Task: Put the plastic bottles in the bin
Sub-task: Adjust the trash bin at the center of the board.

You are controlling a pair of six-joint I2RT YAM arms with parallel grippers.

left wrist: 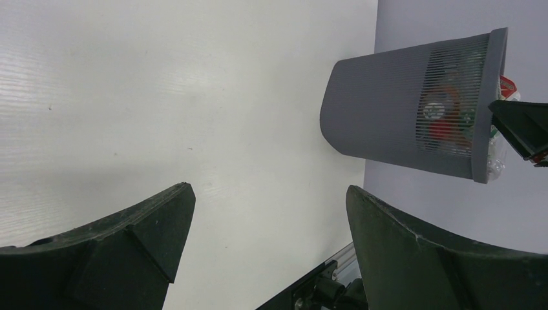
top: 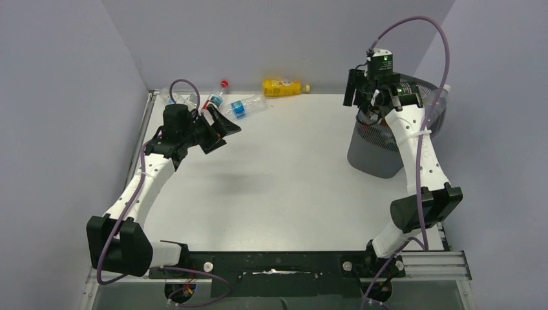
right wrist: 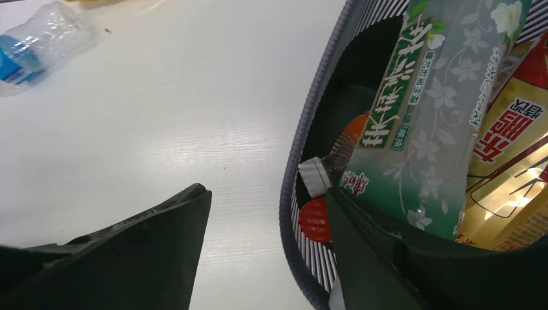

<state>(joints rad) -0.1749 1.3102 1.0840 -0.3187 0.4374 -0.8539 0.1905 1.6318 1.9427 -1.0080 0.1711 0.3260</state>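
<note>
The bin [top: 378, 152] stands at the right of the table, a dark grey mesh basket holding several plastic bottles. In the right wrist view a green-labelled bottle [right wrist: 426, 110] and a red-and-yellow-labelled one [right wrist: 510, 135] lie inside its rim [right wrist: 298, 161]. My right gripper [top: 367, 95] hovers over the bin's left rim, open and holding nothing [right wrist: 265, 194]. On the table at the back lie a yellow bottle [top: 282, 87], a blue-labelled bottle [top: 242, 107] and a red-capped bottle [top: 217, 97]. Just in front of these, my left gripper [top: 223, 129] is open and empty [left wrist: 268, 194].
The table's back edge meets the grey wall right behind the loose bottles. Side walls close in on the left and right. In the left wrist view the bin [left wrist: 400, 110] shows across the bare white table [left wrist: 194, 97].
</note>
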